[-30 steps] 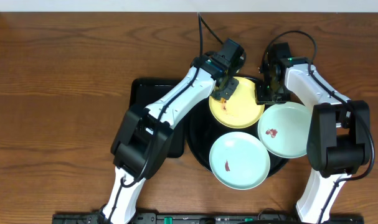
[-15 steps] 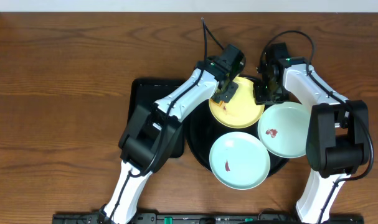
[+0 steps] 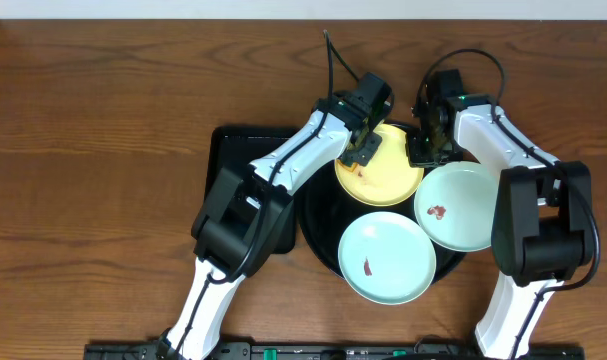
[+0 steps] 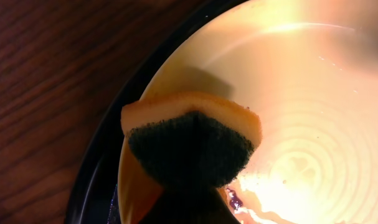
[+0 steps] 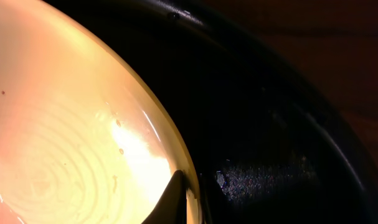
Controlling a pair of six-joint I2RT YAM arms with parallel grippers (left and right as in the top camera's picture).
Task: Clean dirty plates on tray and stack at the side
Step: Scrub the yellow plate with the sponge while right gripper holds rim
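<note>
The pale yellow plate [image 3: 388, 178] lies at the back of the round black tray [image 3: 318, 215]. My left gripper [image 3: 366, 150] is shut on an orange sponge with a dark scouring side [image 4: 189, 143] and presses it on the yellow plate [image 4: 301, 93] near its left rim. A reddish smear [image 4: 233, 200] lies beside the sponge. My right gripper [image 3: 424, 150] is shut on the yellow plate's right rim [image 5: 189, 193]. Two mint-white plates sit in front, one [image 3: 386, 257] with a small smear and one [image 3: 458, 207] with a red smear.
A smaller rectangular black tray [image 3: 228, 160] lies left of the round tray, partly under my left arm. The round tray's dark floor [image 5: 269, 124] and rim [image 4: 101, 162] border the yellow plate. Brown wooden table all round.
My left arm shifted slightly with the sponge on the yellow plate a second ago, then held still. My right gripper has stayed on the plate's rim.
</note>
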